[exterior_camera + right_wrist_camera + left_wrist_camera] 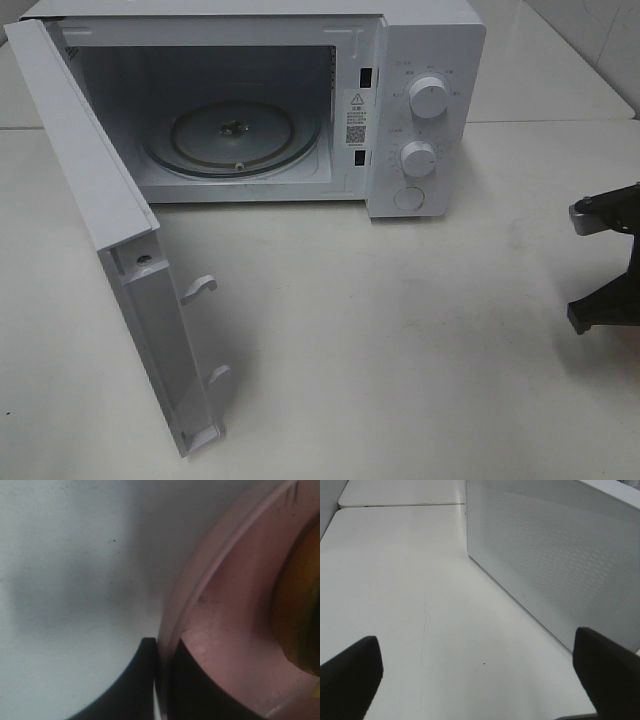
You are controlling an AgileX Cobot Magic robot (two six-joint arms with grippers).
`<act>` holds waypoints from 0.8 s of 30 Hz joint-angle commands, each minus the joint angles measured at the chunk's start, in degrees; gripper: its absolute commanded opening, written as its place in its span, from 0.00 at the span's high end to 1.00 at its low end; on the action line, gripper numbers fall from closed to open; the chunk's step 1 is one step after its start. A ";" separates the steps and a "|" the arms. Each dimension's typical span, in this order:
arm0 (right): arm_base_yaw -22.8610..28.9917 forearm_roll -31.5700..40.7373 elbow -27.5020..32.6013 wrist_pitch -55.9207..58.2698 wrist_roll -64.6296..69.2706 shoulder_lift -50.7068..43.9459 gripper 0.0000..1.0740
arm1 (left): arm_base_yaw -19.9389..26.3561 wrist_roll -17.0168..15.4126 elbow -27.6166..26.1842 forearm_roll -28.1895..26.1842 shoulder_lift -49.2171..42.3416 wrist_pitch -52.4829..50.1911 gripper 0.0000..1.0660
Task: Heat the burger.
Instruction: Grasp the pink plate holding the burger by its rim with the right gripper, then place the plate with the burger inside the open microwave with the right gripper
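In the right wrist view, the burger (297, 605) shows only as a blurred golden-brown edge resting on a round pink plate (235, 630). My right gripper (162, 642) is shut on the plate's rim (200, 565), one finger inside it and one outside. In the exterior high view only a black part of the right arm (605, 260) shows at the right edge; burger and plate are out of frame there. My left gripper (475, 637) is open over bare table, holding nothing, beside a white dotted face of the microwave (555, 555).
The white microwave (420, 60) stands at the back of the table. Its door (90, 170) swings wide open toward the front left. A glass turntable (232, 135) lies in the cavity. Two knobs (428, 98) sit on its right panel.
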 commanded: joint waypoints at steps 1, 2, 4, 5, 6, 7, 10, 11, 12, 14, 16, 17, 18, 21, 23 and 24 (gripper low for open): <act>0.23 -2.64 0.23 3.67 0.80 -2.92 1.00 | 0.06 0.06 0.17 -0.34 -1.32 -0.74 0.08; 0.23 -2.64 0.23 3.67 0.80 -2.92 1.00 | 0.06 0.06 0.17 -0.34 -1.32 -0.74 0.08; 0.86 -2.81 0.23 4.98 0.63 -4.30 1.00 | 0.06 0.06 0.17 -0.34 -1.32 -0.74 0.08; 0.86 -2.81 0.23 4.98 0.63 -4.30 1.00 | 0.06 0.06 0.17 -0.34 -1.32 -0.74 0.08; 1.43 -3.27 0.23 5.56 0.63 -4.70 1.00 | 0.06 0.06 0.17 -0.34 -1.32 -0.74 0.08; 1.43 -3.27 0.23 5.56 0.63 -4.70 1.00 | 0.06 0.06 0.17 -0.34 -1.32 -0.74 0.08; 4.35 -4.18 0.23 7.05 0.86 -6.42 1.00 | 0.06 0.06 0.17 -0.34 -1.32 -0.74 0.08; 5.21 -4.30 0.23 7.56 0.86 -6.88 1.00 | 0.06 0.06 0.17 -0.34 -1.32 -0.74 0.08; 6.88 -4.47 0.23 8.42 0.80 -7.91 1.00 | 0.06 0.06 0.17 -0.34 -1.32 -0.74 0.08; 7.56 -4.47 0.23 8.77 0.74 -8.19 1.00 | 0.06 0.06 0.17 -0.34 -1.32 -0.74 0.08; 9.28 -4.47 0.23 9.45 0.34 -9.11 1.00 | 0.06 0.06 0.17 -0.34 -1.32 -0.74 0.08; 10.89 -4.47 0.23 9.97 -0.11 -9.85 1.00 | 0.06 0.06 0.17 -0.34 -1.32 -0.74 0.08; 11.86 -4.47 0.23 10.49 -0.34 -10.14 1.00 | 0.06 0.06 0.17 -0.34 -1.32 -0.74 0.08; 13.75 -4.47 0.23 10.89 -0.63 -10.77 1.00 | 0.06 0.06 0.17 -0.34 -1.32 -0.74 0.08; 16.39 -4.53 0.23 11.17 -1.38 -11.63 1.00 | 0.06 0.06 0.17 -0.34 -1.32 -0.74 0.08; 16.39 -4.53 0.23 11.17 -1.38 -11.63 1.00 | 0.06 0.06 0.17 -0.34 -1.32 -0.74 0.08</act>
